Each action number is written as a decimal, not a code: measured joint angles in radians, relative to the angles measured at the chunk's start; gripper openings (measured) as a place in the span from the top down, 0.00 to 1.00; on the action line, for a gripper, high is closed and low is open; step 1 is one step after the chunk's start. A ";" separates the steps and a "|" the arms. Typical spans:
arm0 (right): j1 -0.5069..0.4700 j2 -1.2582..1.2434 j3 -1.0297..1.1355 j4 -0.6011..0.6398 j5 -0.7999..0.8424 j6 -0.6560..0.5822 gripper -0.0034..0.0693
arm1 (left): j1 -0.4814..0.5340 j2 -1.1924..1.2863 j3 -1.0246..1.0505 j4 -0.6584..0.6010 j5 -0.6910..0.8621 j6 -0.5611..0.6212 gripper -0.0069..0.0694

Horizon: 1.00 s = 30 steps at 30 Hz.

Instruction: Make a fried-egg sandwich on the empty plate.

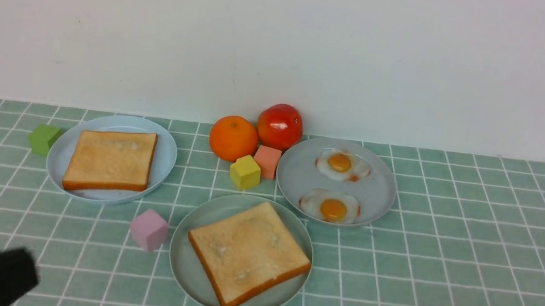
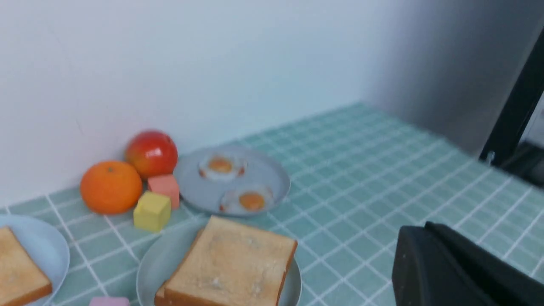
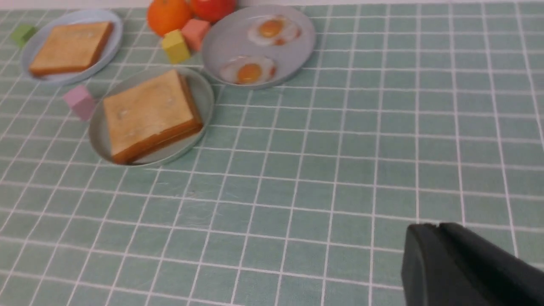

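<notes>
Ahead of the left gripper [image 2: 425, 231], whose fingers I see pressed together on nothing, sits the pale mint-green plate [image 2: 148, 272]. Two stacked toast slices lie on it, turned at an angle, their corners close to the rim. Just beside that plate, on the left fingers' side, stands a pink cube [image 1: 149, 229].

Farther out from those fingers the third toast slice [image 1: 110, 159] lies on a pale blue plate [image 1: 165, 160], with a green cube [image 1: 44, 139] at its far-left rim. The right gripper [image 3: 437, 229] is likewise clenched and empty, and bare green tiled tabletop [image 3: 297, 191] stretches between it and the plates, so I have wide room there.

Well ahead of the right fingers, two fried eggs [image 1: 331, 207] rest on a grey-blue plate [image 1: 382, 192], just beyond the mint plate's rim. A yellow cube [image 1: 245, 171], a salmon cube [image 1: 267, 160], an orange [image 1: 233, 138] and a tomato [image 1: 280, 125] crowd the gap between the plates, up to the white wall [image 1: 285, 45].
</notes>
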 joint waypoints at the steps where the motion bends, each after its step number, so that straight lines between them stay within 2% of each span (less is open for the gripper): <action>1: 0.000 -0.015 0.018 -0.007 -0.011 0.008 0.89 | 0.000 -0.023 0.024 0.000 -0.027 0.000 0.93; 7: 0.000 -0.075 0.204 -0.095 -0.218 0.150 0.89 | 0.000 -0.116 0.159 0.000 -0.115 0.000 0.93; 14: 0.000 -0.075 0.418 -0.205 -0.572 0.313 0.88 | 0.000 -0.116 0.213 0.000 -0.085 0.000 0.93; 17: 0.000 -0.075 0.503 -0.212 -0.677 0.327 0.87 | 0.000 -0.116 0.217 0.000 -0.050 0.000 0.93; 27: 0.000 -0.074 0.693 -0.230 -0.713 0.332 0.87 | 0.000 -0.116 0.218 0.000 0.007 0.000 0.93; 29: -0.012 -0.087 0.712 -0.239 -0.708 0.333 0.89 | 0.000 -0.116 0.218 -0.001 0.008 0.000 0.93; 30: -0.044 -0.104 0.725 -0.237 -0.719 0.327 0.94 | 0.000 -0.116 0.218 -0.001 0.009 0.000 0.93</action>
